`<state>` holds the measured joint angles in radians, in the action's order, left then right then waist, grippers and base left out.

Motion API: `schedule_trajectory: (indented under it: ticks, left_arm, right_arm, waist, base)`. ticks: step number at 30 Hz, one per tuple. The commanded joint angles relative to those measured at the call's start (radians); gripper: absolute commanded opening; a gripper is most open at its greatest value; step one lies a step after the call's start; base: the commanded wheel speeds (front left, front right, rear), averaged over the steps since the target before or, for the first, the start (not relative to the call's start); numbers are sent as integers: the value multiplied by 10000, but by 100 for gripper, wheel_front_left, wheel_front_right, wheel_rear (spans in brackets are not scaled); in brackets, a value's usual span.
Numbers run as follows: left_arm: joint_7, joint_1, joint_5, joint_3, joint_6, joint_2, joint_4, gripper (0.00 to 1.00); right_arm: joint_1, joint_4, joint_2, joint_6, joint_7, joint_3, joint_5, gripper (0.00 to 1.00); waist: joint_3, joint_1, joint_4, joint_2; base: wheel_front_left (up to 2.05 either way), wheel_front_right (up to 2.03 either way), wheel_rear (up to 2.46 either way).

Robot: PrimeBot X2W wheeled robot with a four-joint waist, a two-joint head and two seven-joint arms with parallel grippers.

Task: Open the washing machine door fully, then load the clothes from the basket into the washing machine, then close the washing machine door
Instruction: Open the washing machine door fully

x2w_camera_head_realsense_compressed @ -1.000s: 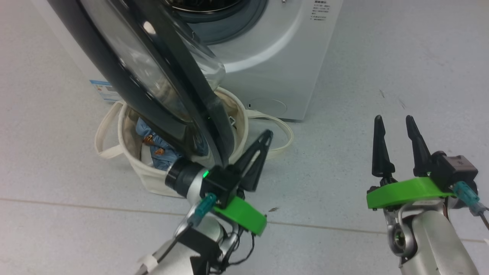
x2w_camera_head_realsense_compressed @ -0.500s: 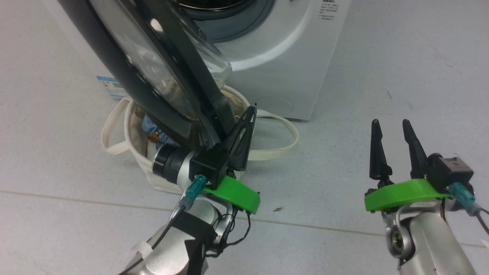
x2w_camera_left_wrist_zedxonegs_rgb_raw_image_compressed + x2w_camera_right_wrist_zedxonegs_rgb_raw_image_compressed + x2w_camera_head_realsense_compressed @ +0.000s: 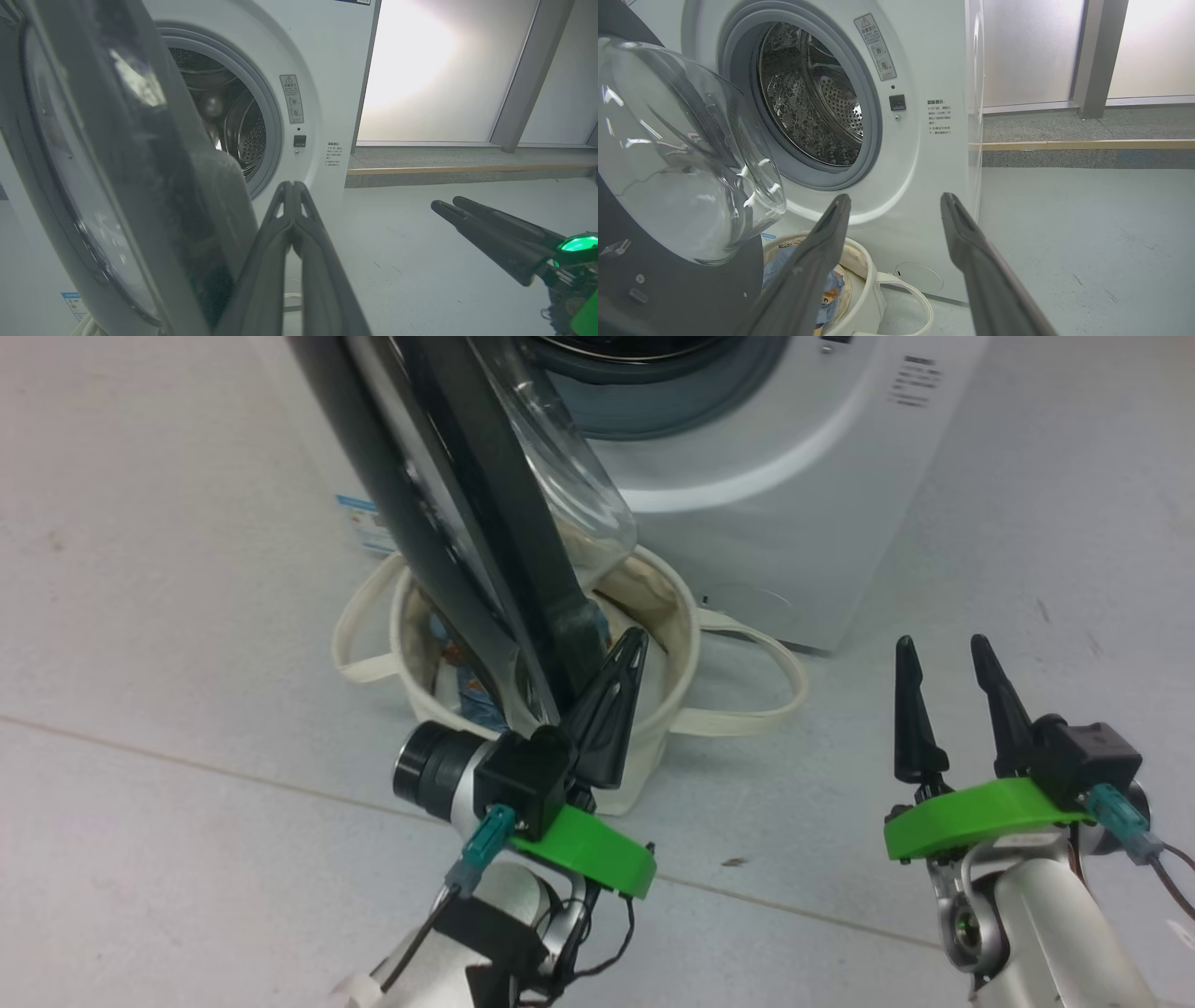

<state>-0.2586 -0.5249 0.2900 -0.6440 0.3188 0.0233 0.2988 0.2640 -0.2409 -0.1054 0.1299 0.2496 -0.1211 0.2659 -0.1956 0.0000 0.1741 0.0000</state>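
While the washing machine door (image 3: 448,523) stood swung out from the washing machine (image 3: 794,523), it appeared nearly edge-on in the head view, slanting from the upper left down to the centre of the frame. Its clear domed glass faced the open drum (image 3: 808,93). The door's lower rim hung over the basket (image 3: 677,616), which sat on the floor (image 3: 187,616) just in front of the machine, left of centre. The clothes (image 3: 476,705) lay inside the basket, partly hidden behind the door. The left gripper (image 3: 637,644) was at lower centre of the head view, its two fingers pressed together and pinching nothing. It lay just beside the inner side of the door's lower rim; whether it touched the rim could not be determined. The right gripper (image 3: 941,649) was at the lower right of the head view, well apart from the door, with its fingers spread and empty above bare floor.
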Motion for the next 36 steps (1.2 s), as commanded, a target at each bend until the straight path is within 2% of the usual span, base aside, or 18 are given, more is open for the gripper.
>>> schedule_trajectory:
  ticks: [1, 14, 26, 36]
  left_arm:
    - [-32, 20, -70, 749, 245, 269, -136, 0]
    - [-32, 1403, -590, 1842, -1, 270, -407, 0]
    - [-32, 1887, -771, 3386, -580, 287, -488, 0]
    - [-32, 1041, -791, 4602, -876, 339, 419, 0]
  right_arm:
    - [170, 257, -66, 8, 122, -278, 82, 100]
    - [-220, -91, 61, 8, 122, -507, 117, 100]
    - [-504, -233, 165, 8, 122, -480, 79, 100]
    - [-328, -176, -168, 8, 122, -739, -14, 100]
  waist:
    - [105, 0, 431, 0]
    - [849, 0, 2327, 0]
    - [1114, 0, 3086, 0]
    - [460, 0, 3347, 0]
  base:
    - [0, 0, 0]
    - [0, 0, 0]
    - [0, 0, 0]
    - [0, 0, 0]
